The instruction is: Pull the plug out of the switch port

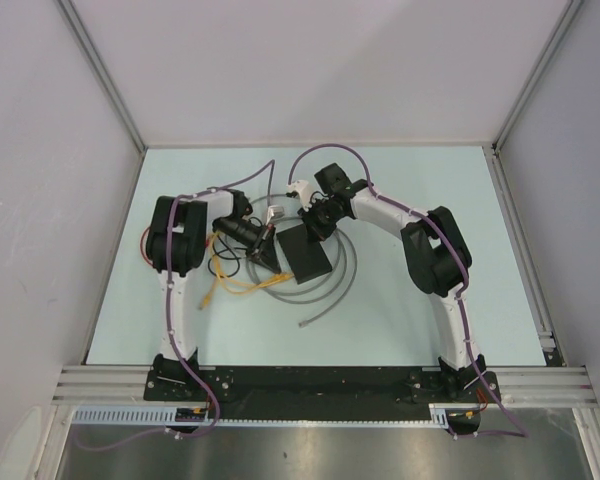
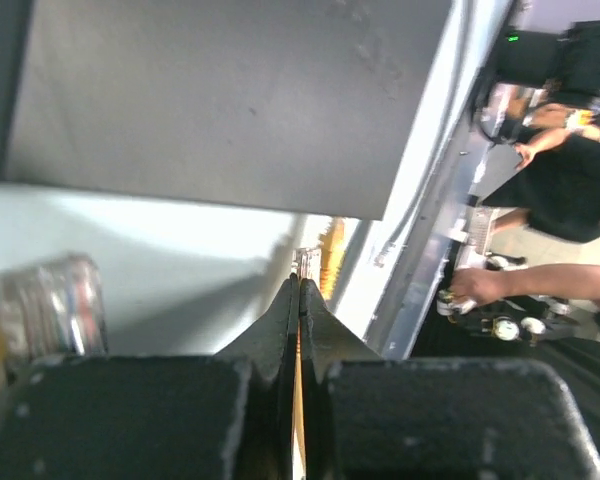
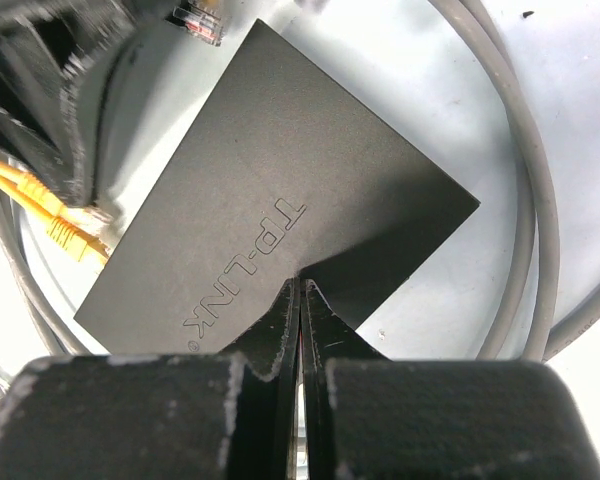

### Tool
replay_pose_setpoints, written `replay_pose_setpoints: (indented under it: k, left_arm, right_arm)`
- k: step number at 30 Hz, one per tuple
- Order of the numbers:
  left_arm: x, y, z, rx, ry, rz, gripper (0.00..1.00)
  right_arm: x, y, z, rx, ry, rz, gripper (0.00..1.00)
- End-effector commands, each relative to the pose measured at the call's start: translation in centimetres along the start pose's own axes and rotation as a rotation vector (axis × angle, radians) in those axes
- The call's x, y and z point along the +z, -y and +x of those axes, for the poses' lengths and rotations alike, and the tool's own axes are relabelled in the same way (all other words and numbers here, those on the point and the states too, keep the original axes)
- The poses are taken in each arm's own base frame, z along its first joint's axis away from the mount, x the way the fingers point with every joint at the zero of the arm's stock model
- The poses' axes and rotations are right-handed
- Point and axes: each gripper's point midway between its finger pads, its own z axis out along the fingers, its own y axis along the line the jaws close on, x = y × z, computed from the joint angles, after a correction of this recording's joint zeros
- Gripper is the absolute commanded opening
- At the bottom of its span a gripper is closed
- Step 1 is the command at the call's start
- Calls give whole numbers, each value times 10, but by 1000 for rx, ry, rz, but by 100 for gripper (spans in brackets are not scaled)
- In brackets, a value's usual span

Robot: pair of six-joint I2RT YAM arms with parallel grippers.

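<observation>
Your table (image 1: 390, 325) is walled in on the left, right and top of the overhead frame. It has bare surface across the lower centre and along the upper edge, while both arms crowd the middle. The switch (image 1: 305, 255) lies flat there, near the frame's centre.

Your right gripper (image 1: 313, 226) sits at the switch's upper edge. Its wrist view shows the fingers pressed together, with the tips over the lettered top face. Your left gripper (image 1: 266, 252) comes in from the left, fingers likewise pressed together, with the tips just beside the switch's left edge.

A grey cable (image 3: 536, 200) curves round the switch on the right of the right wrist frame. A yellow cable (image 1: 230, 283) tangles at the switch's lower left. In the left wrist view a clear plug (image 2: 305, 262) shows right at the fingertips, below the switch's dark slab. You cannot tell whether it is pinched.
</observation>
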Motion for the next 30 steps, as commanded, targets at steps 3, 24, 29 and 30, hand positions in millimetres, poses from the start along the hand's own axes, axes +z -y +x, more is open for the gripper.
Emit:
replay_pose_setpoints:
  k: [3, 24, 29, 30]
  left_arm:
    - [-16, 27, -9, 65, 59, 127, 0]
    - [-180, 39, -42, 231, 359, -547, 53]
    - [-177, 27, 9, 55, 474, -714, 59]
    - [-174, 28, 16, 50, 476, -715, 60]
  right_arm:
    - [26, 9, 109, 93, -334, 54, 0]
    - [25, 15, 108, 83, -333, 72, 0]
    - [25, 16, 108, 86, -335, 69, 0]
    - [26, 16, 109, 90, -338, 65, 0]
